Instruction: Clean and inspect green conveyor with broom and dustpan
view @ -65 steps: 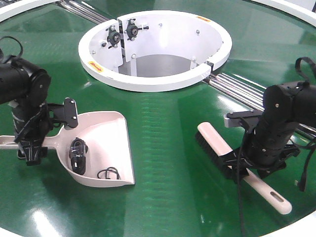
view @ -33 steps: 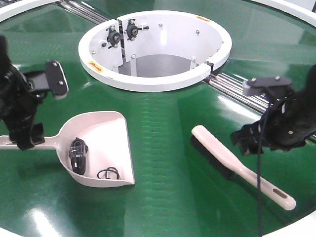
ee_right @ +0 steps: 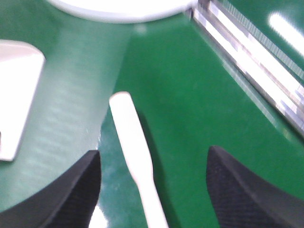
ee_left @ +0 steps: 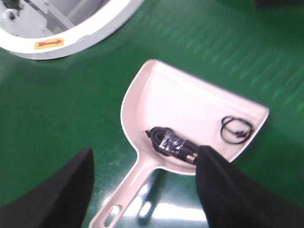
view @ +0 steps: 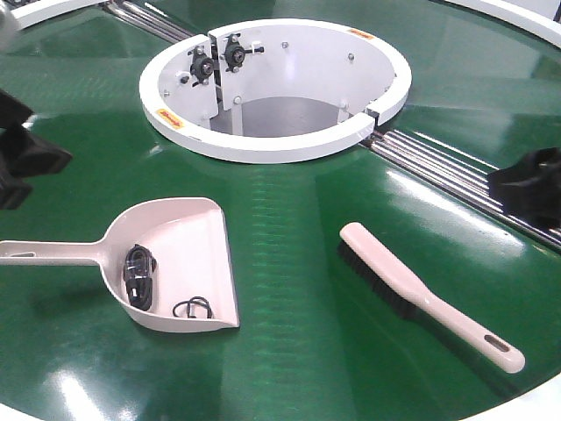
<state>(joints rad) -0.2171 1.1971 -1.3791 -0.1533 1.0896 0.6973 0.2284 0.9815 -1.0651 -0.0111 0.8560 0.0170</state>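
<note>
The pale pink dustpan (view: 180,246) lies flat on the green conveyor (view: 289,219), handle pointing left, with a coiled black cable (view: 138,276) and a small black loop (view: 193,308) inside. The pink broom (view: 412,289) lies bristles-down to its right, free of any grip. My left gripper (view: 22,158) shows only at the left edge and my right gripper (view: 530,186) at the right edge. In the left wrist view the left gripper (ee_left: 145,156) hangs open above the dustpan (ee_left: 190,104) handle. The right gripper (ee_right: 154,152) hangs open over the broom (ee_right: 130,128).
The white-rimmed centre hole (view: 263,145) sits at the back of the belt. Steel rollers (view: 447,167) run from it toward the right, close to my right gripper. The belt's white outer rim (view: 526,17) curves at the far right.
Both arms have lifted and drawn back to the frame edges. The left gripper came off the dustpan handle and the right off the broom.
</note>
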